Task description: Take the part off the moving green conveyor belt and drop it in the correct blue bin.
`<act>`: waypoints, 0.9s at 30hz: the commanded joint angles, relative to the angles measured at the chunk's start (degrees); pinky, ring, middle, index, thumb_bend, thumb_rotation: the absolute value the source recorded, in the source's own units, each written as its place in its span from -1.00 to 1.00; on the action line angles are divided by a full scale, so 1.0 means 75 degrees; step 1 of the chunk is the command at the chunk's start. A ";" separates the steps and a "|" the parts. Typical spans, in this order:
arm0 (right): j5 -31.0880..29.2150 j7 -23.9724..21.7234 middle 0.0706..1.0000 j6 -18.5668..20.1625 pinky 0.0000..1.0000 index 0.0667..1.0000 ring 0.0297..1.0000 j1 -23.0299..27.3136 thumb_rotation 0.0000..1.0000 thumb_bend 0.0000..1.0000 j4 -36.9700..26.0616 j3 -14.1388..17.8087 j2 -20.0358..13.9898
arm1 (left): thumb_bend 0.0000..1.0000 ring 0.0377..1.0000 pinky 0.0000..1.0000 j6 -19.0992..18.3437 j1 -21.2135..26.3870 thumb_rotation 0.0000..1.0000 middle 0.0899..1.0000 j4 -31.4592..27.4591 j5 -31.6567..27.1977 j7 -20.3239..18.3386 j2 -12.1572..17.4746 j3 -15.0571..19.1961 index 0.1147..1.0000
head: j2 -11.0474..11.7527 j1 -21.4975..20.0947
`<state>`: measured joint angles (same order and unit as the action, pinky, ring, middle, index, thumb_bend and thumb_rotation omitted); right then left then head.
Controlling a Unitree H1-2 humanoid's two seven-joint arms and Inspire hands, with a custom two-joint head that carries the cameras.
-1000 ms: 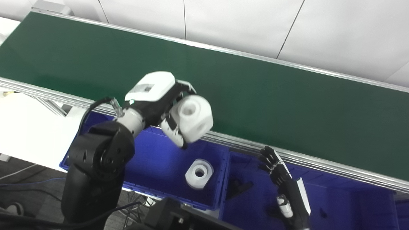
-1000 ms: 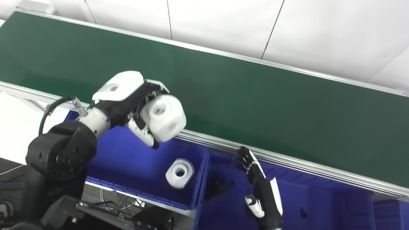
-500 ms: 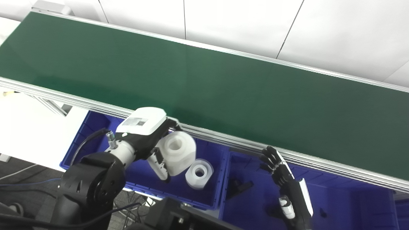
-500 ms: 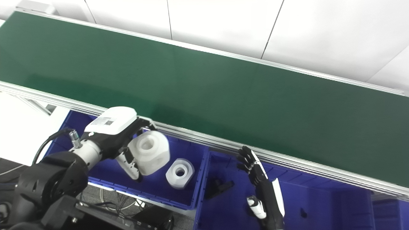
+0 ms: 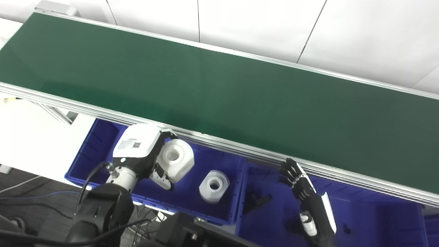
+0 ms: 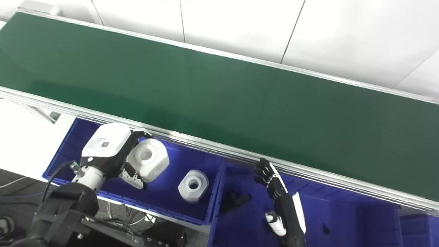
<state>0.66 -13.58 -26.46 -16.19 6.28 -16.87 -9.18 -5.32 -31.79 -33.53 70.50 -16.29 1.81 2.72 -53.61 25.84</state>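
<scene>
White plastic fills the left hand (image 5: 144,154), whose fingers (image 5: 161,176) wrap a chunky part (image 5: 175,163) with a round hole in its top, held low inside the left blue bin (image 5: 89,154) near that bin's far wall. To its right, apart from it, a second white part (image 5: 214,185) of similar shape lies on the same bin's floor, with bare blue floor showing between the two and toward the bin's near rim. A dividing wall separates this bin from the right blue bin (image 5: 370,212), where a small dark piece (image 5: 257,200) lies near the left wall. The right hand (image 5: 305,190) stands over that bin, fingers spread apart and holding nothing, its tips close under the conveyor's aluminium rail (image 5: 240,151). Beyond the rail, the green conveyor belt (image 5: 240,92) runs diagonally across the scene, its surface bare from edge to edge. White wall panels (image 5: 260,24) rise behind the belt's far rail.
</scene>
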 commanded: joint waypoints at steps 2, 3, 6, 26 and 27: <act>-0.0085 -0.0092 0.76 0.0006 0.59 0.82 0.71 -0.0008 0.90 0.79 -0.0252 0.0036 -0.0005 | 0.05 -0.58 -0.66 0.0164 -0.0200 -1.00 -0.16 -0.0048 -0.0053 0.1251 -0.0067 0.0046 -0.16 | 0.0005 -0.0005; -0.0100 -0.0105 0.76 0.0002 0.59 0.83 0.71 -0.0005 0.90 0.79 -0.0245 0.0038 -0.0008 | 0.05 -0.59 -0.67 0.0156 -0.0235 -1.00 -0.16 0.0002 -0.0057 0.1415 -0.0072 0.0039 -0.16 | 0.0009 -0.0004; -0.0115 -0.0136 0.77 0.0002 0.59 0.83 0.71 -0.0006 0.90 0.79 -0.0240 0.0057 -0.0007 | 0.05 -0.62 -0.70 0.0263 -0.0343 -1.00 -0.16 0.0180 -0.0154 0.2098 -0.0068 0.0001 -0.16 | 0.0007 0.0006; -0.0029 -0.0127 0.77 0.0025 0.59 0.83 0.71 -0.0034 0.91 0.78 -0.0278 0.0081 0.0030 | 0.05 -0.64 -0.72 0.0186 -0.0624 -1.00 -0.16 0.0431 -0.0448 0.2960 0.0017 -0.0156 -0.17 | 0.0010 -0.0026; -0.0031 -0.0127 0.77 0.0032 0.59 0.83 0.71 -0.0036 0.91 0.79 -0.0290 0.0080 0.0033 | 0.05 -0.63 -0.71 0.0179 -0.0615 -1.00 -0.16 0.0414 -0.0457 0.2917 0.0027 -0.0154 -0.17 | 0.0010 -0.0026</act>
<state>0.68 -14.26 -26.21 -16.30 6.17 -16.38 -9.23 -3.53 -36.16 -28.44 66.96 5.26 1.18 1.45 -53.61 25.66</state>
